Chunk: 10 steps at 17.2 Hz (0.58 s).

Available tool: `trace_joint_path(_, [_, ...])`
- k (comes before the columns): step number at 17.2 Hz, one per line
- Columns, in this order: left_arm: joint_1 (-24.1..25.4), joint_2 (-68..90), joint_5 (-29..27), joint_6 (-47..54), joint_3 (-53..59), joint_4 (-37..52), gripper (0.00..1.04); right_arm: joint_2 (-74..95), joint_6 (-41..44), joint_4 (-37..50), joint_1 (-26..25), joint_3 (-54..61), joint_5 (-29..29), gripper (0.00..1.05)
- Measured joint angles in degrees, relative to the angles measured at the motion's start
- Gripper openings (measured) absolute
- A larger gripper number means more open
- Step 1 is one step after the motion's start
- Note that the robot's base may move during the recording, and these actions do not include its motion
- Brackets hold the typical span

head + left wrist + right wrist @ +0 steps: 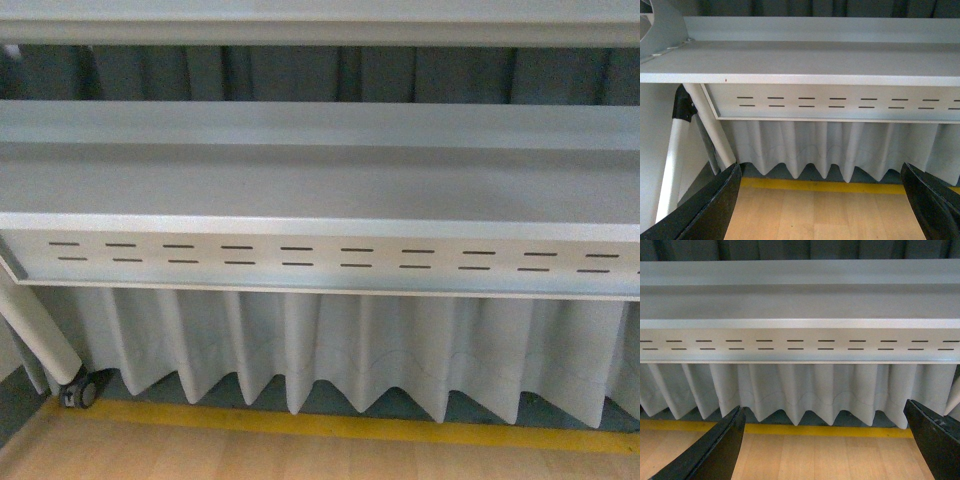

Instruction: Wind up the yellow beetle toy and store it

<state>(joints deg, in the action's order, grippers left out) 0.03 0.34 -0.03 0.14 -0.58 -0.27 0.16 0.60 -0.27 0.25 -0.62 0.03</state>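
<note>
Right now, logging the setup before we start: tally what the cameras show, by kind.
Open grippers: 2 (left gripper, right gripper)
Grey metal shelf unit: 1
Caster wheel: 1
Pleated curtain: 1
Yellow floor stripe: 1
Yellow beetle toy: 0
Total: 6

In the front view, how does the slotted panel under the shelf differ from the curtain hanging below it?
The slotted panel is flat; the curtain hangs in deep folds. The panel has two rows of short dark slots; the curtain is plain. The panel's lower edge is straight; the curtain's hem zigzags. Both are pale grey-white and span the view.
</note>
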Motion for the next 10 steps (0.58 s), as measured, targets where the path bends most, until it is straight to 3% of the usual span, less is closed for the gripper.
trace_joint_path(10, [0.00, 0.00, 0.00, 0.00, 0.00, 0.00, 0.98, 0.00, 0.00, 0.00, 0.00, 0.00, 0.00, 0.98])
